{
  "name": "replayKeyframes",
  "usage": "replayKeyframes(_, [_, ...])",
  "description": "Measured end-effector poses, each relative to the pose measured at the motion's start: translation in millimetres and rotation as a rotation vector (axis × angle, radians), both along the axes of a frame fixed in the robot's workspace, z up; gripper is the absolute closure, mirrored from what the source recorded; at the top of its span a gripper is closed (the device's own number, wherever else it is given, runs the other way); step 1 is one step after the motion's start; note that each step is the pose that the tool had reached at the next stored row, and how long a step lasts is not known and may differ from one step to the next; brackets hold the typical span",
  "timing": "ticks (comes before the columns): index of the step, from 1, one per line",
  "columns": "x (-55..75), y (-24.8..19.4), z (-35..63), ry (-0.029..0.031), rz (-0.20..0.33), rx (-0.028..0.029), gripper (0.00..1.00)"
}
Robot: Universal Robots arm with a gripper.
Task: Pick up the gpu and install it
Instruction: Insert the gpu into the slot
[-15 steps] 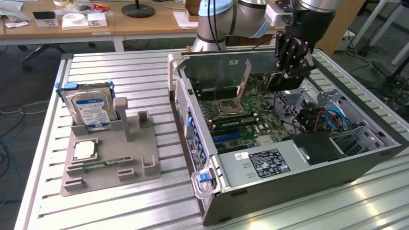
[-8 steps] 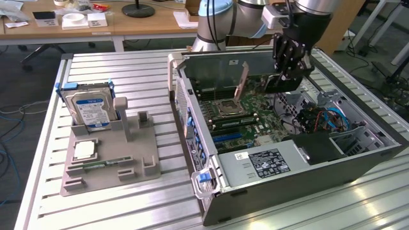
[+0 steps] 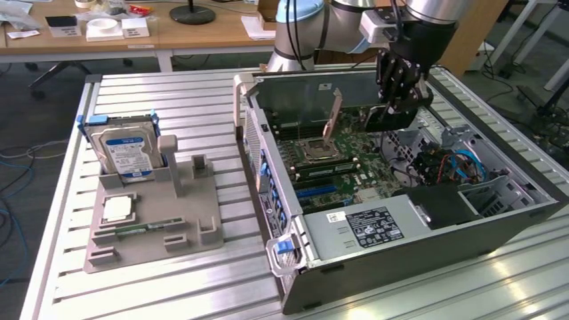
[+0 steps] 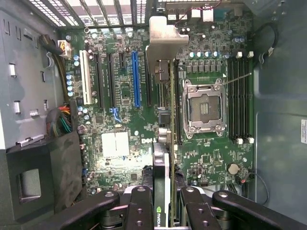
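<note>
A: Hanging at the exterior view's upper right, what is clasped by the gripper [image 3: 402, 100]?
B: The gpu [image 3: 391, 120] is clasped, held edge-on above the motherboard [image 3: 342, 170] inside the open computer case [image 3: 400, 267].

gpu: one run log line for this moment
gripper: shut on gpu | gpu: held edge-on above motherboard, not slotted | place: inside open case

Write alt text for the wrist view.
The gripper holds the gpu edge-on over the motherboard inside an open computer case. The CPU socket and a blue slot lie on either side of the card.
</note>
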State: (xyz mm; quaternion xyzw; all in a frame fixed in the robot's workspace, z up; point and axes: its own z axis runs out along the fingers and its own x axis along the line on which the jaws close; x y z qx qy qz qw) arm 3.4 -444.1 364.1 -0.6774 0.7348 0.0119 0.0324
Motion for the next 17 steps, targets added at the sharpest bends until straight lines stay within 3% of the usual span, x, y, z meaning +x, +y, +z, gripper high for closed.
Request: replayKeyframes(17, [-2.8, 0.0, -7.5, -0.0001, 0.0, 0.0001, 0.73])
